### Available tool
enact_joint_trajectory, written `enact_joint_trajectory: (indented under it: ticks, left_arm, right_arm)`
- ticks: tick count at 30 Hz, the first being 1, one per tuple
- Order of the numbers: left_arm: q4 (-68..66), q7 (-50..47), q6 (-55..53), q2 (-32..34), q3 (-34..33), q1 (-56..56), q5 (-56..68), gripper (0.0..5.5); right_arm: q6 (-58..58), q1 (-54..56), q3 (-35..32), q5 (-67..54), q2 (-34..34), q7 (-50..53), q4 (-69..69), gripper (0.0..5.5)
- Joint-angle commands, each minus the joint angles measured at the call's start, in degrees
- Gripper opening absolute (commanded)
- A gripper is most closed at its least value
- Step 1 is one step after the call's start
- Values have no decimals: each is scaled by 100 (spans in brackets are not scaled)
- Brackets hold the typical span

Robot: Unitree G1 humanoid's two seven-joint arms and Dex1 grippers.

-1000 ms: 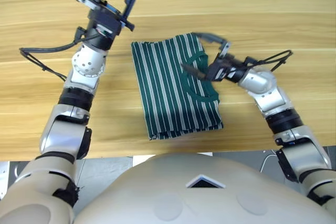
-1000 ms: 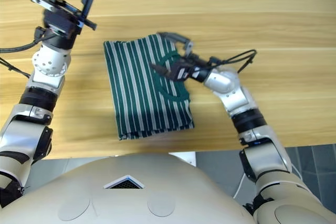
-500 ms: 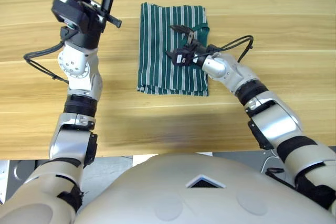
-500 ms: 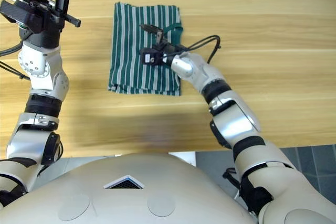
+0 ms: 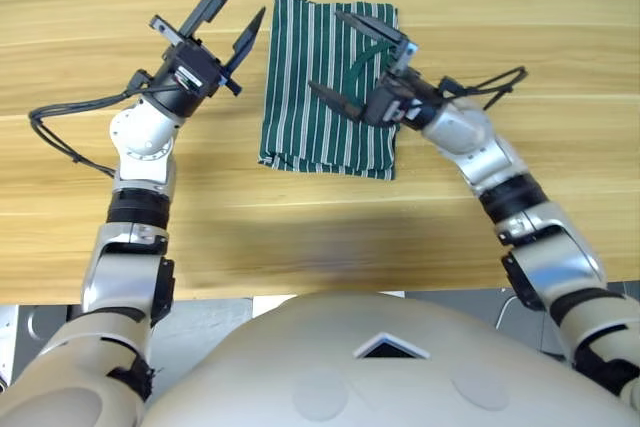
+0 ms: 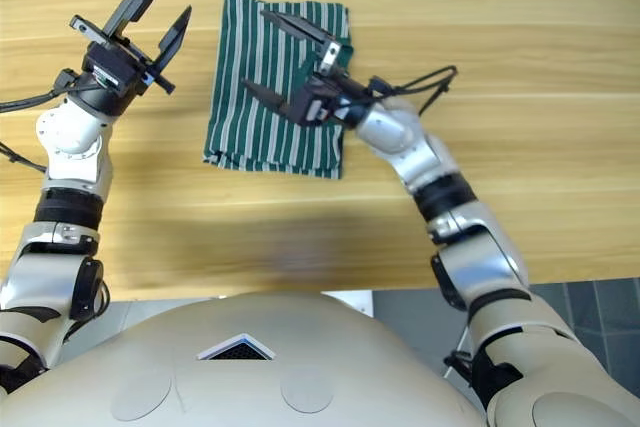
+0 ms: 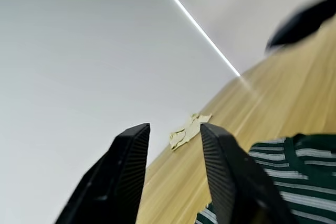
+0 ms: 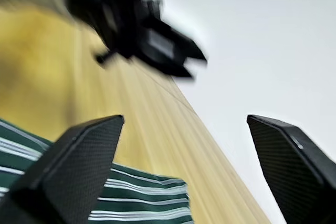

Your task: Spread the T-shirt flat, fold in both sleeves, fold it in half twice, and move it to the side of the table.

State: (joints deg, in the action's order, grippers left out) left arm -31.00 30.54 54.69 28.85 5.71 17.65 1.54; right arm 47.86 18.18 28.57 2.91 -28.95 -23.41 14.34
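Observation:
The green T-shirt with white stripes lies folded into a compact rectangle on the wooden table, its collar on the right side. My right gripper is open wide over the shirt's right half, with nothing between its fingers. The shirt's striped edge lies below them. My left gripper is open and raised just left of the shirt's far left corner, holding nothing. From the left wrist, its fingers point past the shirt.
A small pale scrap lies on the table near the far edge. A black cable loops off the left arm over the table. The table's front edge runs close to my body, with bare wood on both sides of the shirt.
The shirt has slid away from the front edge and turned square to it, with the right gripper on it. That gripper has since lifted. The left gripper tilted toward the shirt.

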Motion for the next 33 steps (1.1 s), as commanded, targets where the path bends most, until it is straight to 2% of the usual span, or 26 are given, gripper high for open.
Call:
enact_joint_trajectory:
  ticks: [1, 6, 8, 11, 14, 17, 24, 30, 31, 32, 33]
  left_arm:
    - [409, 726, -168, 665, 297, -581, -121, 241]
    - [1457, 1688, -837, 1512, 600, -1538, 123, 306]
    - [1688, 1884, -1146, 1763, 638, -1805, -72, 337]
    - [1820, 1937, -1391, 1874, 702, -1962, -409, 368]
    - [1837, 1898, -1498, 1853, 795, -1950, -733, 368]
    - [1784, 1843, -1600, 1877, 855, -1905, -1110, 368]
    - [1231, 1134, -1715, 1823, 1096, -1339, -2490, 368]
    - [1059, 835, -1612, 1703, 1412, -1049, -2879, 368]
    - [1039, 832, -1581, 1690, 1491, -1025, -2915, 372]
    - [1027, 834, -1519, 1686, 1556, -1012, -2925, 372]
    - [1042, 877, -1466, 1695, 1606, -1025, -2872, 372]
  right_arm:
    - [-283, -1118, 174, -162, -1538, -1247, -1464, 437]
    - [-542, -2084, -253, 427, -2612, -1723, -1931, 437]
    - [-663, -2306, -394, 655, -2767, -1769, -1972, 437]
    - [-986, -2274, -446, 1200, -2594, -1700, -1802, 437]
    - [-1573, -1961, -391, 2269, -2152, -1313, -1387, 437]
    - [-1753, -1803, -245, 2723, -1872, -1163, -1186, 437]
    - [-1916, -1666, -12, 3192, -1494, -953, -957, 437]
    - [-1907, -1669, 37, 3222, -1475, -926, -876, 437]
    - [-1908, -1662, 50, 3219, -1465, -925, -856, 414]
    - [-1920, -1652, 57, 3211, -1452, -925, -831, 414]
    - [-1935, -1634, 70, 3224, -1438, -913, -784, 386]
